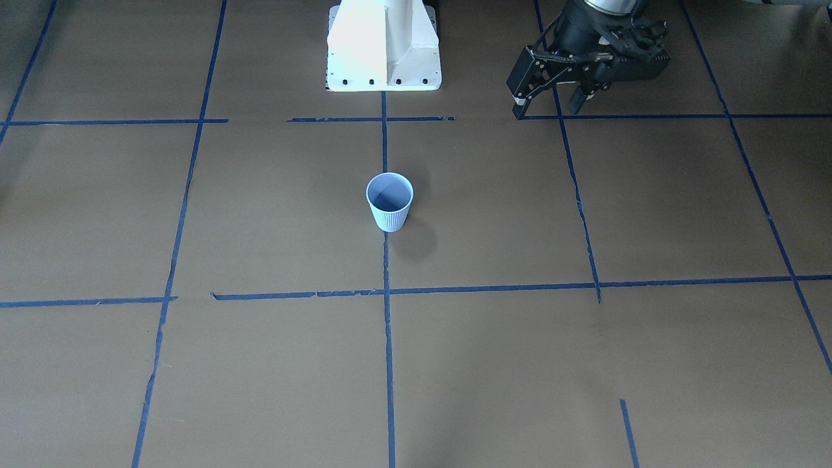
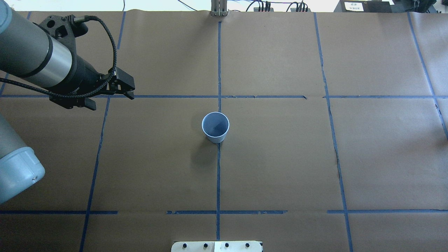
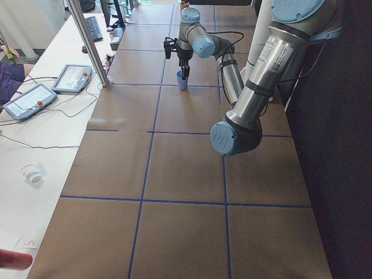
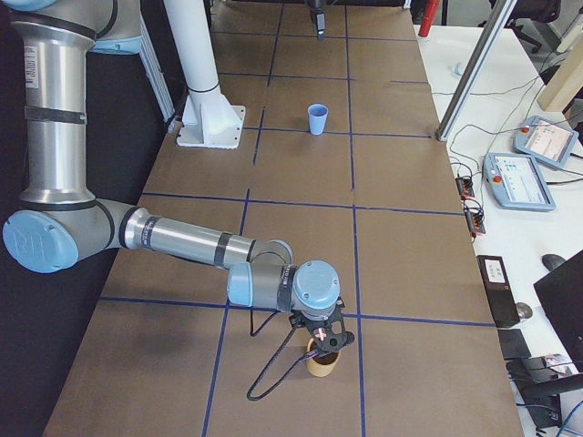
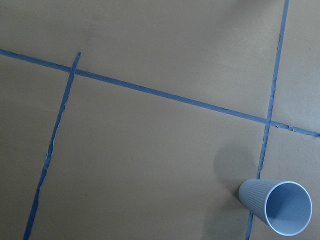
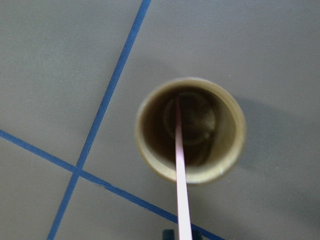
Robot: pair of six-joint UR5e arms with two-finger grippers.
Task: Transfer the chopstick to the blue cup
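The blue cup (image 2: 215, 127) stands upright and empty at the table's middle; it also shows in the front view (image 1: 389, 201) and the left wrist view (image 5: 280, 207). My left gripper (image 2: 112, 101) is open and empty, hanging above the table well to the side of the cup (image 1: 549, 107). My right gripper (image 4: 323, 341) is well out to my right, over a brown paper cup (image 4: 321, 364). The pink chopstick (image 6: 180, 170) stands in that brown cup (image 6: 150, 155) and rises between the jaws, which are closing on it.
Blue tape lines (image 2: 218, 168) divide the brown paper-covered table into squares. The robot's white base (image 1: 383, 45) stands behind the blue cup. Pendants and cables (image 4: 519, 173) lie on a white side table.
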